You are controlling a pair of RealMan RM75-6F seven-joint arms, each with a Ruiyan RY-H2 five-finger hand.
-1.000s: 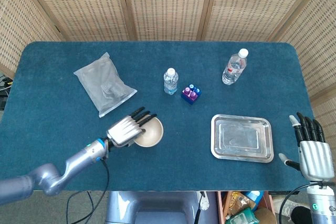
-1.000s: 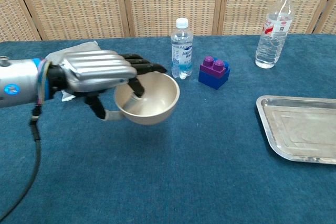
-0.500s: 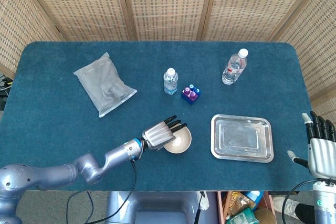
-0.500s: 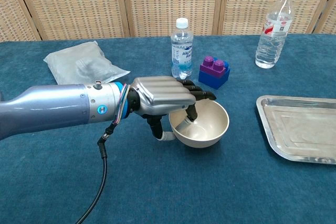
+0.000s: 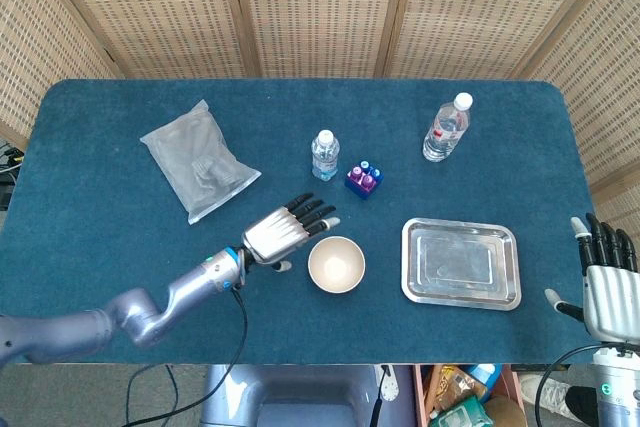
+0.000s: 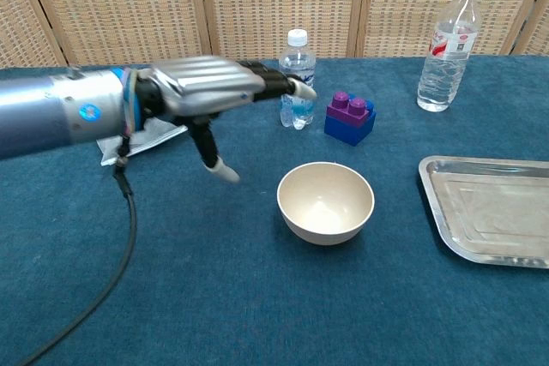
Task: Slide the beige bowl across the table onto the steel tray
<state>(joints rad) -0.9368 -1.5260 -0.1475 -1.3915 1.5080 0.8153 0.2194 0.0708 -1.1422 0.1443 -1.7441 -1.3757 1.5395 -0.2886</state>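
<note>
Your left hand (image 5: 280,232) hovers above the table (image 5: 120,247) with its fingers (image 6: 273,83) spread flat and holding nothing, just to the left of the beige bowl (image 5: 336,264) and not touching it. The bowl stands upright on the blue cloth, apart from the steel tray (image 5: 461,263), which lies to its right with a strip of cloth between them (the bowl is not on the tray). Your right hand (image 5: 608,292) is at the table's near right corner, fingers apart and upright, gripping nothing. Behind the bowl you have a small water bottle (image 5: 325,155) and a purple and blue block (image 5: 363,179) side by side. A taller bottle (image 5: 446,128) stands further back on the right. A grey plastic bag (image 5: 198,160) lies on the left.
</note>
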